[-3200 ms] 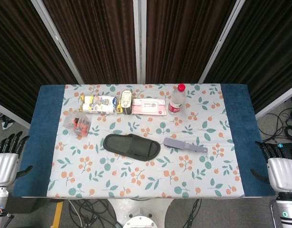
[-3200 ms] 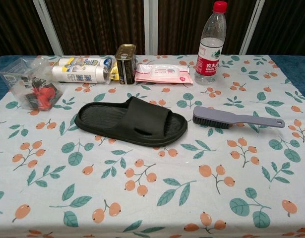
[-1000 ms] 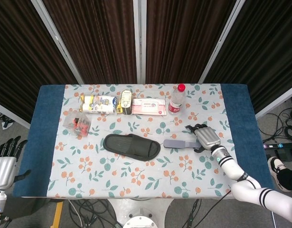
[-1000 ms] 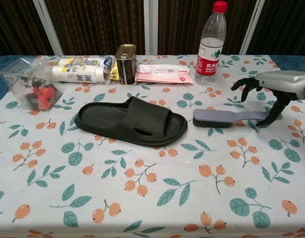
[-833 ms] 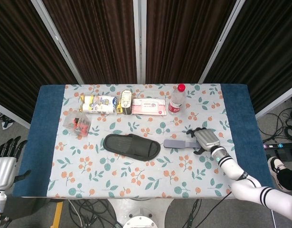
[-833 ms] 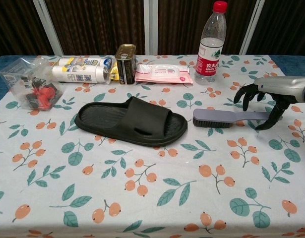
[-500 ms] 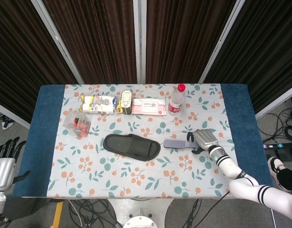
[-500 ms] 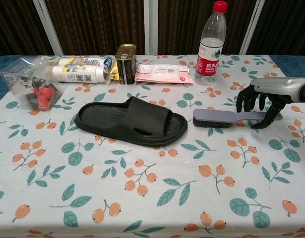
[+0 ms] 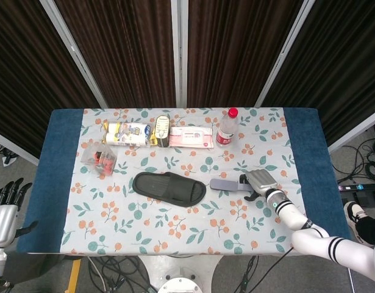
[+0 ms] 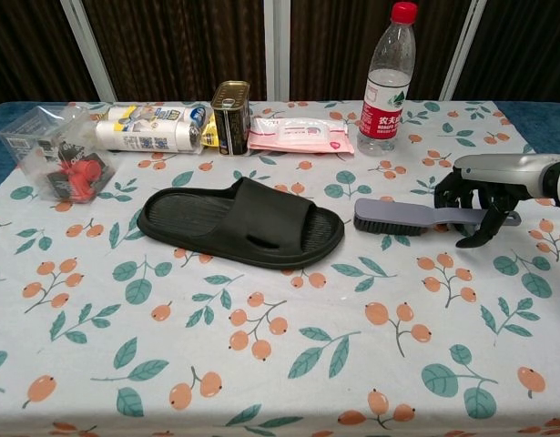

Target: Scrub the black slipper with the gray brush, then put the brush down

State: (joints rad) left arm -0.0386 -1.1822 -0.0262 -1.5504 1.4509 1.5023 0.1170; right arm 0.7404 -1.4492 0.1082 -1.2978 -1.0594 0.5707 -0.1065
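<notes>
The black slipper (image 9: 169,187) (image 10: 241,223) lies flat in the middle of the floral tablecloth, toe end to the right. Just right of it lies the gray brush (image 9: 227,184) (image 10: 398,215), bristles down, handle pointing right. My right hand (image 9: 259,182) (image 10: 489,182) hovers over the handle, fingers curled down on its far side and thumb on the near side, a little off the handle. The brush still rests on the cloth. My left hand (image 9: 4,210) is raised beside the table's left edge, fingers apart and holding nothing.
Along the back stand a water bottle (image 10: 386,77), a pink wipes pack (image 10: 300,134), a tin can (image 10: 230,118) and lying tubes (image 10: 152,127). A clear box with red parts (image 10: 56,150) sits at the left. The blue table edge (image 9: 309,152) runs behind my right arm.
My right hand has come in from the table's right side, lowered over the brush handle and curled its fingers around it. Brush and slipper have not moved. The left hand sank slightly.
</notes>
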